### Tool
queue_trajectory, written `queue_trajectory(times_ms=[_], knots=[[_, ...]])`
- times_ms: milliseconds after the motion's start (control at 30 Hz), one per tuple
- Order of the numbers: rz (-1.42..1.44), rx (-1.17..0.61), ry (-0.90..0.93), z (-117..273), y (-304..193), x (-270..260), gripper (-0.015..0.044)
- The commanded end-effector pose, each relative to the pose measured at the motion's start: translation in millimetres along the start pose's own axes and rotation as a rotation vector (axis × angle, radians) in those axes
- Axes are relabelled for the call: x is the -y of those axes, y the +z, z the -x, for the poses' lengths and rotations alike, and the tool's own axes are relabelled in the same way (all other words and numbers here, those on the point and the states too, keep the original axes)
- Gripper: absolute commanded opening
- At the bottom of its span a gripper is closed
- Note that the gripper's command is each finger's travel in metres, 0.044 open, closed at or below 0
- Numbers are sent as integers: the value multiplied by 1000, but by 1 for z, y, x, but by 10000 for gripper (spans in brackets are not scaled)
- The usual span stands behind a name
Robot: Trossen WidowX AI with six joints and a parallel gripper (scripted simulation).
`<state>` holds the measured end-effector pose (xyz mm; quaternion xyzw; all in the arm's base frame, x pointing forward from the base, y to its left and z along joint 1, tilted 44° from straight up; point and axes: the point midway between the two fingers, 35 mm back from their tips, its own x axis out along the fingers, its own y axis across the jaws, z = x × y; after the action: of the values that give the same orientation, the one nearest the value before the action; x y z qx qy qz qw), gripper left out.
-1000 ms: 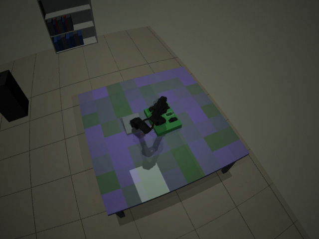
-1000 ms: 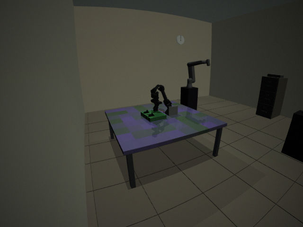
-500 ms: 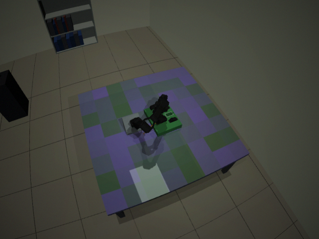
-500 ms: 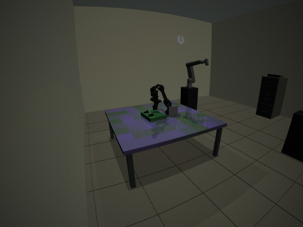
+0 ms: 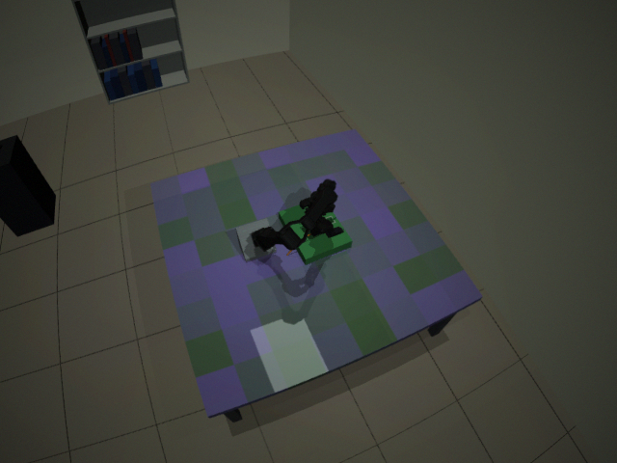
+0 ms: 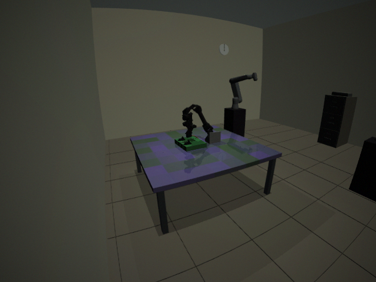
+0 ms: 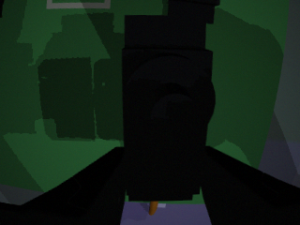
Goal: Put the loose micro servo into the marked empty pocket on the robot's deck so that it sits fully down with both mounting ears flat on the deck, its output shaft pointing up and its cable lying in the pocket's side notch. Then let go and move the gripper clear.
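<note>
The loose micro servo (image 7: 166, 122) is a black block in the wrist view, with its round shaft boss facing the camera. My gripper (image 7: 163, 157) (image 6: 188, 135) is shut on it, one finger on each side, low over the green deck (image 5: 326, 249) (image 6: 197, 146) (image 7: 52, 164). An orange cable (image 7: 153, 207) shows past the servo's lower end. How high the servo is off the deck cannot be told. A pale outline (image 7: 80, 6) lies on the deck at the wrist view's upper left. The arm hides part of the deck in the top view.
Dark mounted parts (image 5: 334, 231) (image 6: 188, 141) stand on the deck. A grey panel (image 6: 215, 137) stands beside the arm's base. The patchwork table (image 5: 224, 299) (image 6: 170, 175) carries it all. Dark patches on the deck in the wrist view look like shadows.
</note>
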<state>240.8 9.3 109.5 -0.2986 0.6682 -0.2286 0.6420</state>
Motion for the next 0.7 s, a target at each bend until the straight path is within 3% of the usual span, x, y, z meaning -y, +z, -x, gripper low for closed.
queue_trajectory(times_ms=[0,333,667], knots=[[2,8,-2,1,4,-7,0],[2,9,1,1,7,-57,0],[191,9,0,1,7,-57,0]])
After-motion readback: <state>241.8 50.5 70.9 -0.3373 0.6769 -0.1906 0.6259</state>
